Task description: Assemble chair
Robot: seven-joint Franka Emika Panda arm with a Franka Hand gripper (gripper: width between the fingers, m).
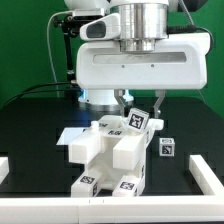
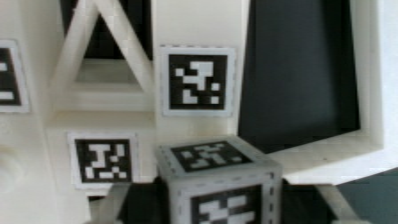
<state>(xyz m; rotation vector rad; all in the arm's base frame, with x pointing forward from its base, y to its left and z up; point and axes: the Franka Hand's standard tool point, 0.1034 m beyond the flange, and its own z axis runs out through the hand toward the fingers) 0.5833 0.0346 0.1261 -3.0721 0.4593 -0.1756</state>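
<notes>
The partly joined white chair [image 1: 108,157] stands mid-table, blocky slabs with black-and-white tags on their faces. My gripper [image 1: 140,116] hangs just above its top on the exterior view's right. It is shut on a small white tagged chair part [image 1: 140,123], held close over the assembly. In the wrist view that part [image 2: 221,180] sits between my dark fingers [image 2: 128,205], so the gripper [image 2: 222,208] is closed on its sides. Behind it lie the chair's tagged slabs [image 2: 196,80] and an open frame section [image 2: 107,60].
A small loose tagged white piece [image 1: 167,147] lies on the black table to the exterior view's right of the chair. White border rails run along the front [image 1: 110,212] and right [image 1: 206,170]. A flat white sheet [image 1: 70,133] lies behind the chair.
</notes>
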